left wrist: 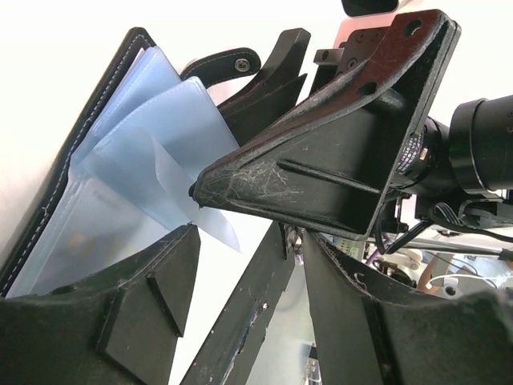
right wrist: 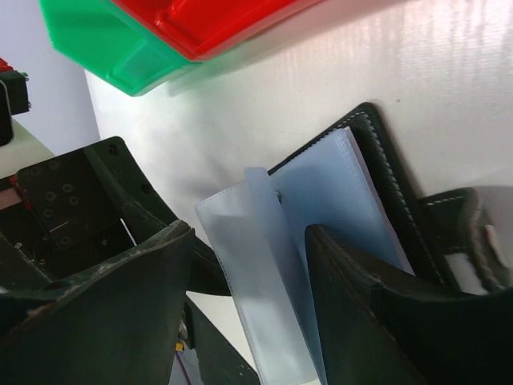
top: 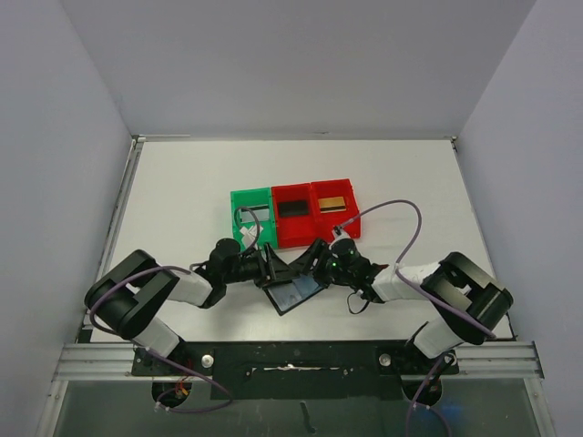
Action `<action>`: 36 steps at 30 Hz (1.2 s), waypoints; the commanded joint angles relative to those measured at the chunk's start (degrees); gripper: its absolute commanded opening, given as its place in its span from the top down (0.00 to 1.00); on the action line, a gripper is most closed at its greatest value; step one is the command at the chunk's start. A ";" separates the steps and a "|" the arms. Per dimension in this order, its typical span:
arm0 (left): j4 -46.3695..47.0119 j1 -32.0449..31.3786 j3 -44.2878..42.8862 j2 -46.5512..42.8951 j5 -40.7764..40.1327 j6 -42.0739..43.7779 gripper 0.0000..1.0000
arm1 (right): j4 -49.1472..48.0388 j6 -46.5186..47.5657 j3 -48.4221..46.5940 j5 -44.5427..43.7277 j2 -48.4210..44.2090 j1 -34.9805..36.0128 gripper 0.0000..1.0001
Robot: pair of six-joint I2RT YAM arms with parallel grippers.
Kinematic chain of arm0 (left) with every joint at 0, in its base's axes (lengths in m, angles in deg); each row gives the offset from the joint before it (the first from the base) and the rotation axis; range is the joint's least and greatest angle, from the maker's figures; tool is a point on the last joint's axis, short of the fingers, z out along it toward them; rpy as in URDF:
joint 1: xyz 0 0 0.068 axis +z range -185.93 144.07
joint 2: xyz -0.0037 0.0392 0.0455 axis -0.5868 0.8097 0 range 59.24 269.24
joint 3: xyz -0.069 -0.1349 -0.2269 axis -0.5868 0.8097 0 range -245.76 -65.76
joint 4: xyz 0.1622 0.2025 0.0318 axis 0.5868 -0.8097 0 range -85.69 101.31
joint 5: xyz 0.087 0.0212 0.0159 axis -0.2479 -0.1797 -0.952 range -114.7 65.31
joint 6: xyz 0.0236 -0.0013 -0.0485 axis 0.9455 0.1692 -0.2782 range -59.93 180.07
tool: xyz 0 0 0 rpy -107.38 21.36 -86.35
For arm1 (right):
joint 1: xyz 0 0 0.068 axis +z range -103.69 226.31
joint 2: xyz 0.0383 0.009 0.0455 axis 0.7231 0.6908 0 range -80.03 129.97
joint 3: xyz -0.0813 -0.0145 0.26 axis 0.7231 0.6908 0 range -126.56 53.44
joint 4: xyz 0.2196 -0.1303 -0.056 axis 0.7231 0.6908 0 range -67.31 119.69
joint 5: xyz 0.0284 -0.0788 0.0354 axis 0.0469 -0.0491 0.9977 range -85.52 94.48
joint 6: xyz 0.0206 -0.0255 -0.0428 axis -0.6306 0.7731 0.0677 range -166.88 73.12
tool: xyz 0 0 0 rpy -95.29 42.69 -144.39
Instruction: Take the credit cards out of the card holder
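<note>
There are three bins: one green bin (top: 250, 193) and two red bins (top: 293, 189). Three cards show, one silver-grey card, one black card (top: 292, 208) and one gold card (top: 333, 204). There is one card holder (top: 296, 293), and there are two arms (top: 191, 289).

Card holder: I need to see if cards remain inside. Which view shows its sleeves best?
Left wrist: the card holder is close up, its clear sleeves fanned open. Right wrist shows the sleeves more edge-on. Top external shows it small and partly covered.
</note>
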 commanded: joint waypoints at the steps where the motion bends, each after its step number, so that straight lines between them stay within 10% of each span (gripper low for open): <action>1: 7.74 0.47 -4.67 1.59 -2.66 -0.76 0.48 | 8.86 4.68 -1.36 0.10 -4.05 1.18 0.41; 23: -8.73 -2.46 -17.30 13.51 -4.22 2.68 0.51 | 29.58 4.15 5.80 -18.55 -30.29 0.56 0.49; 36: -33.87 -3.48 -21.83 -3.18 -17.09 13.73 0.49 | 25.00 12.10 0.97 -10.88 -26.06 0.51 0.57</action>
